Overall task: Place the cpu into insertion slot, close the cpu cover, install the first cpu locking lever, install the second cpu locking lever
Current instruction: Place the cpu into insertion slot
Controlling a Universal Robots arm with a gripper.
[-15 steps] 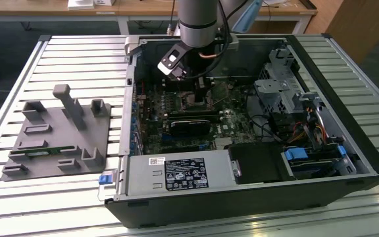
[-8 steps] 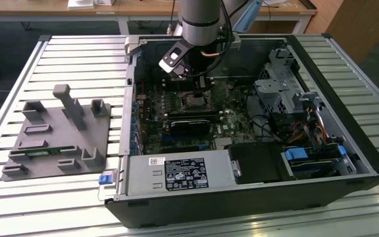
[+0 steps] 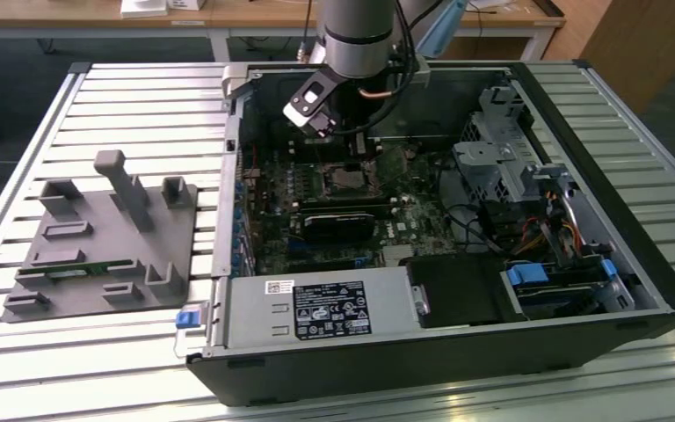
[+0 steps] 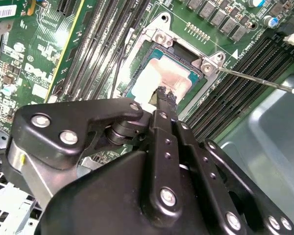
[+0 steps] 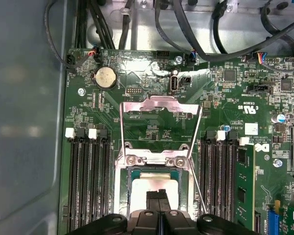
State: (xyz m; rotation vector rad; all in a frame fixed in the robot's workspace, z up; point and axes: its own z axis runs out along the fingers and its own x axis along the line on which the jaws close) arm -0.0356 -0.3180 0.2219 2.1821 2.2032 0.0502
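Cpu seated, cover open

The gripper point(image 5: 157, 196), clenched on nothing, hangs just over the cpu point(image 4: 172, 73), which lies flat in the insertion slot point(image 4: 148, 58); the cpu cover point(image 5: 159, 104) is folded back and a locking lever point(image 4: 255, 81) is unlatched, leaving the slot open

The cpu point(image 4: 169, 78), a flat square chip with a silver-grey top, lies level inside the insertion slot point(image 4: 139, 68), framed by the slot's black rim. The cpu cover point(image 5: 159, 105), a thin silver frame with a window cutout, is swung open from its hinge at the slot's edge. One thin locking lever point(image 4: 255, 80) juts free beside the slot.
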